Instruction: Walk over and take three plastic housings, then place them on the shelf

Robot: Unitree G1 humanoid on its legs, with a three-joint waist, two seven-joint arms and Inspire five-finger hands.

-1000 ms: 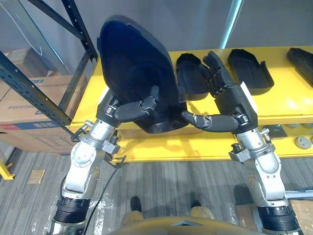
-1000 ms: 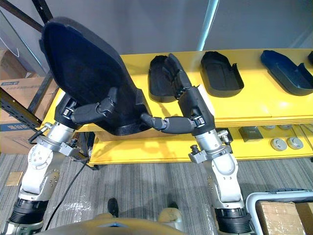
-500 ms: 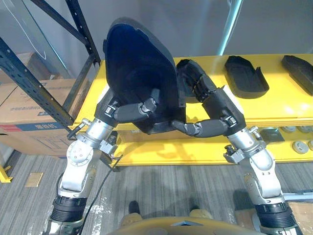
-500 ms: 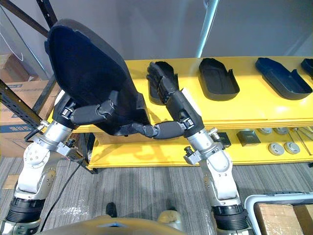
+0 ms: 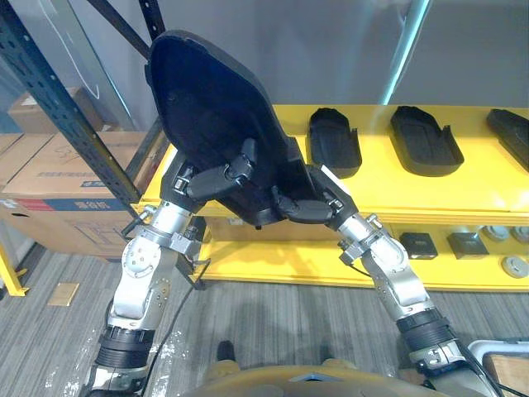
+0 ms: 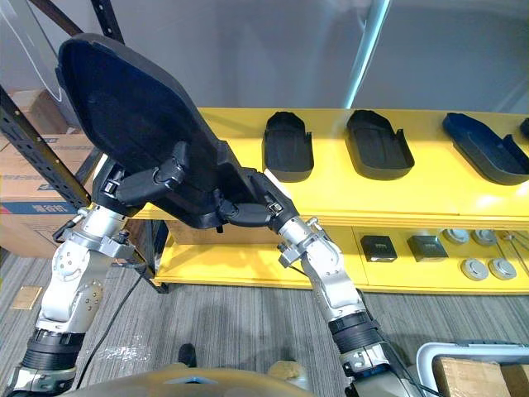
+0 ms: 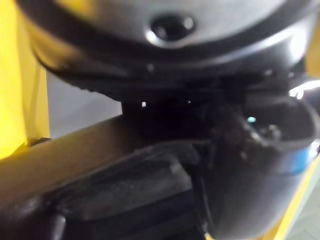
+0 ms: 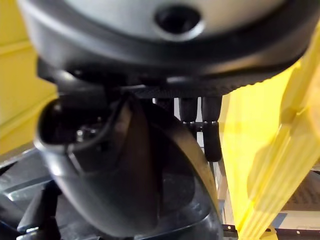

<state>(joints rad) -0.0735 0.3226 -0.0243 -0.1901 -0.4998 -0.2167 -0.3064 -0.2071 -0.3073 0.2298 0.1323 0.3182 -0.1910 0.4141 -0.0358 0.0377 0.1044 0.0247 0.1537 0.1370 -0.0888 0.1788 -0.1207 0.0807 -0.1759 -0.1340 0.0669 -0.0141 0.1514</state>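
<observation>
Closest to me, the right hand (image 5: 312, 205) had left the yellow bench (image 5: 488, 188), where a second earlier it was spread over one of the smaller housings (image 5: 334, 142). It had tucked in under the big plastic housing (image 5: 211, 107). Its thumb lay along the bottom rim, but the rest was hidden behind the part, so I could not tell whether it had really closed. The left hand (image 5: 221, 175) stayed clamped on the housing, thumb hooked over the dark face, holding it tilted up at chest height, clear of the bench. To me that looked like a two-handed carry being set up, with one housing taken and none shelved. Further back, at least four housings lay untouched in a row on the bench. The dark rack (image 5: 59, 107) stood off to the left, beside cardboard boxes (image 5: 62, 169).
</observation>
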